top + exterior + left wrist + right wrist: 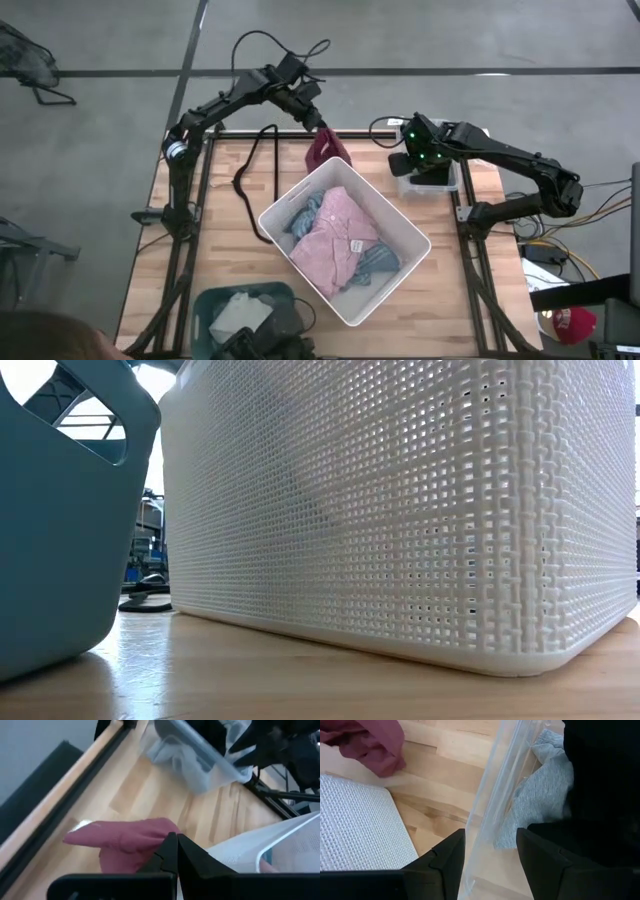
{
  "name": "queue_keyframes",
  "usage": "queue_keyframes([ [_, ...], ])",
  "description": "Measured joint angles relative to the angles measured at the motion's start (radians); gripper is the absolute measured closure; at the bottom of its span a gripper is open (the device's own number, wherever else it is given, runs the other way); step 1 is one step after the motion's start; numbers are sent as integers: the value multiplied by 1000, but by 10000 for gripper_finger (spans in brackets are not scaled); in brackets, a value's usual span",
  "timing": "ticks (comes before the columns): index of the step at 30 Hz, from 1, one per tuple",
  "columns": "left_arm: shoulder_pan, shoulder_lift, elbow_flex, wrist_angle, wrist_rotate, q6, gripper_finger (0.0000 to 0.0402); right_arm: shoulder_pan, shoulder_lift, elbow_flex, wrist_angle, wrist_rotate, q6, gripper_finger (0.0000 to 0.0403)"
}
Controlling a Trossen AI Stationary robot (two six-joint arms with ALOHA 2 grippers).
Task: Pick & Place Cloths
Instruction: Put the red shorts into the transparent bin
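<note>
My left gripper (322, 127) is shut on the maroon cloth (328, 151) over the table's far side, just beyond the white basket's far corner. The white woven basket (405, 228) holds the pink cloth with a white tag (335, 235) and the blue striped cloth (375, 260). My right gripper (490, 857) is open at the clear bin (432, 183). Its fingers stand on either side of the bin's left wall without clearly touching it. A grey cloth (545, 795) and a black cloth (600, 780) lie in that bin. A cream-white cloth (238, 315) lies in the teal basket. My left gripper pinches the maroon cloth between its two fingers at a bunched upper edge (159, 836), coming from above and slanting down. The cloth (120, 842) hangs below and beside the fingers. I cannot tell whether its lower end touches the table.
A thin black cable (252, 172) loops over the table's far left part. The teal basket (205, 300) stands at the near edge, left of the white basket (400, 510), and both fill the low view. Bare wood (455, 300) shows to the white basket's right.
</note>
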Motion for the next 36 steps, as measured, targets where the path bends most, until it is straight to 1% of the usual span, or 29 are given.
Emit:
queue_keyframes([
  [3, 0, 0, 26, 6, 0, -1, 401, 0, 0, 0, 0, 0, 0, 231],
  [9, 1, 0, 66, 33, 0, -7, 401, 0, 0, 0, 16, 1, 0, 219],
  [14, 2, 0, 104, 96, 4, -37, 401, 0, 0, 0, 65, 16, -11, 210],
  [19, -1, 0, 170, 201, 15, -88, 401, 0, -4, 0, 128, 28, -21, 203],
  [24, 0, 0, 189, 364, 35, -232, 401, 0, -41, 0, 227, 28, -52, 197],
  [28, -7, 0, 189, 501, 61, -374, 401, 1, -93, 0, 344, 28, -133, 194],
  [31, -14, 0, 188, 558, 61, -466, 401, 0, -123, 0, 438, 29, -187, 191],
  [36, -45, 0, 187, 617, 88, -543, 401, 0, -141, 0, 660, 29, -270, 180],
])
